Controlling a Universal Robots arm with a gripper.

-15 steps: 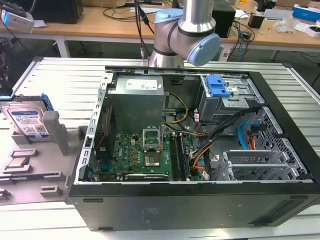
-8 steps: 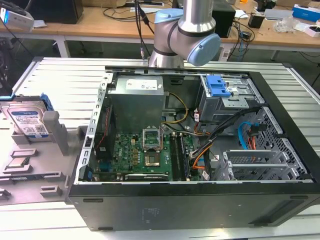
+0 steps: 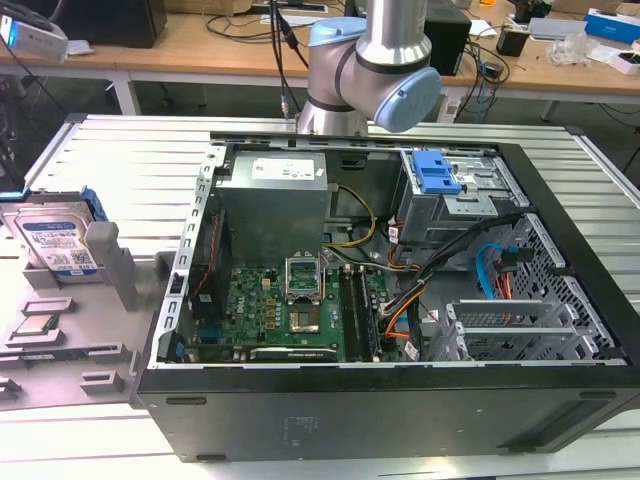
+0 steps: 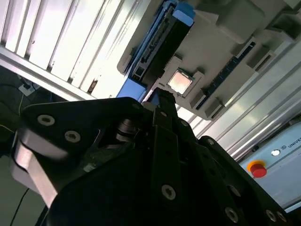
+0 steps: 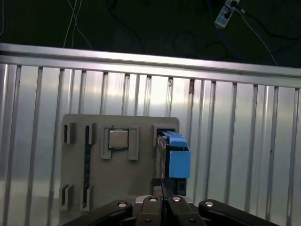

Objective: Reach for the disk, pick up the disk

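the flat silver metal hard disk in its blue plastic bracket stands on edge in a slot of the grey plastic parts tray. the tray lies on the ribbed aluminium table. in the first wrist view the black two-finger gripper hangs over the tray with its jaws drawn together and nothing between them. the seam where they meet runs in line with the disk's thin upper edge. the disk's long axis runs straight away from the fingertips, so its near end lies just ahead of them, with no contact as far as i can judge. to span the disk's thickness the jaws would need to stand wider than they do. the small square silver cpu chip sits flat in its own recess just beside the disk, a tray rib between them. in the exterior view the disk is at the exterior view's left, outside the open black computer case.
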